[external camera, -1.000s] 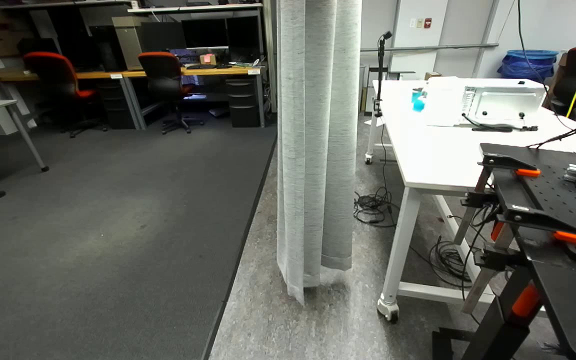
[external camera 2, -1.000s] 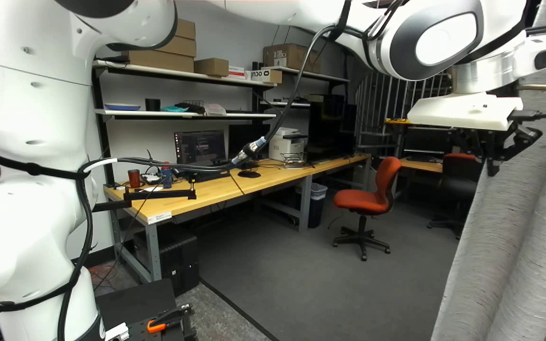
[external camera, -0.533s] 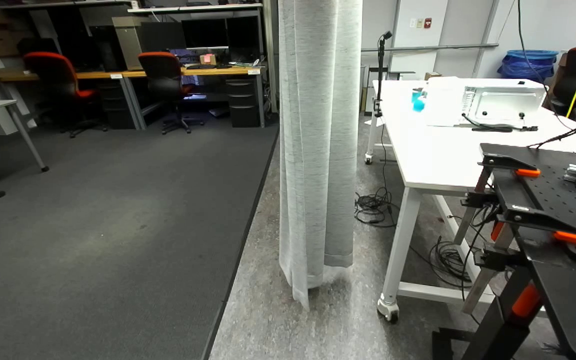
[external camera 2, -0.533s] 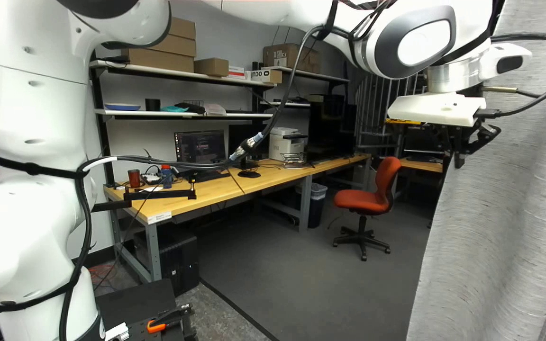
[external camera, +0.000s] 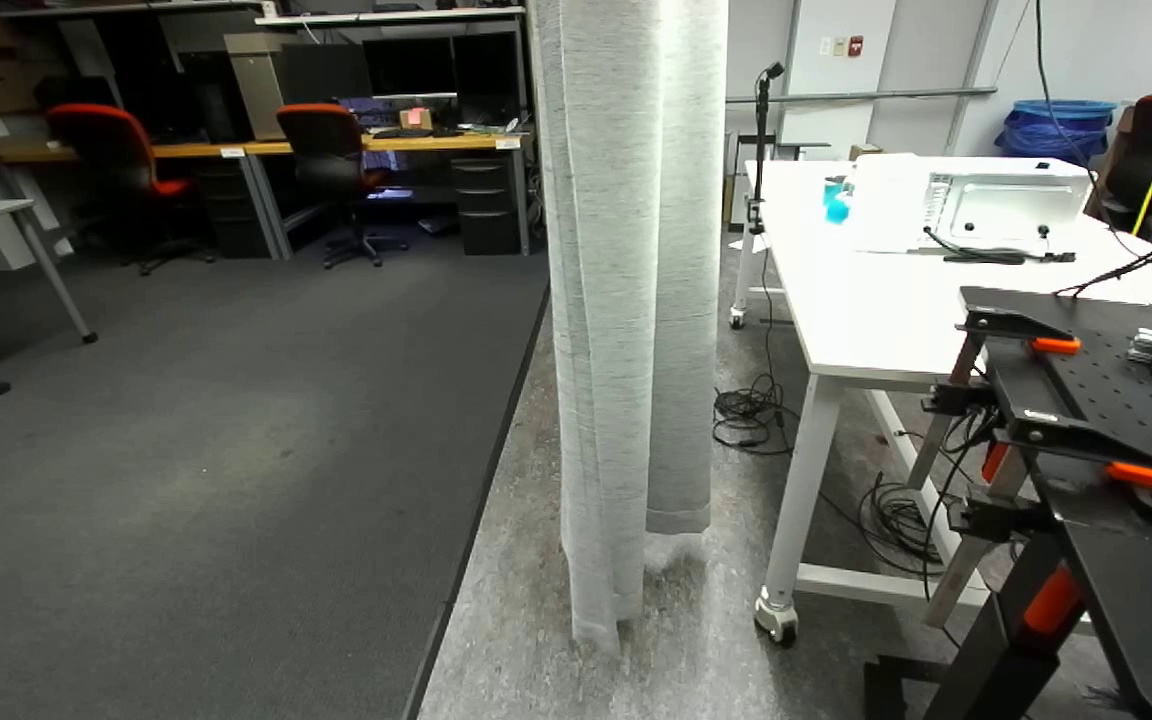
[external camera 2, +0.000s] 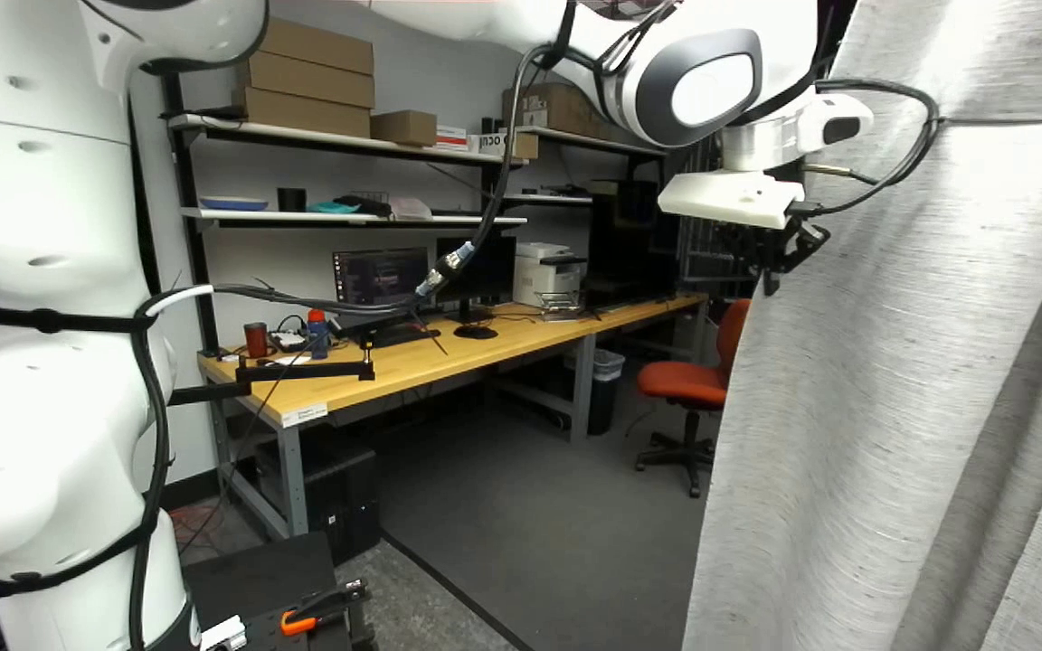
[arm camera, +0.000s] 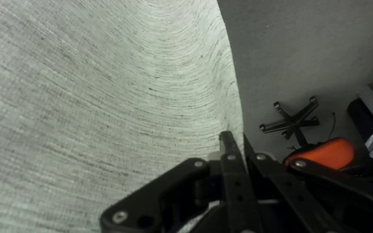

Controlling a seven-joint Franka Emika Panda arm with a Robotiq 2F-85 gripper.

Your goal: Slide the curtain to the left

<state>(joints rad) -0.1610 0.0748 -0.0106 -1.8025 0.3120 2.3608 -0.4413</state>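
Observation:
The pale grey curtain hangs in tall folds beside the white table in an exterior view. It fills the right side of an exterior view, where its near edge slants from my gripper down to the left. Seen from the wrist, the curtain covers the left and middle, and its free edge runs down between the two black fingers. My gripper is shut on that edge, one finger in front of the cloth and one mostly behind it.
A red office chair stands on the carpet beyond the curtain, partly covered by it. A wooden desk runs along the wall. The white table and a black clamped bench stand right of the curtain.
The arm has swung left in an exterior view, drawing the curtain's edge along with it. The cloth spreads wider and now covers part of the red chair. The gripper has stayed shut.

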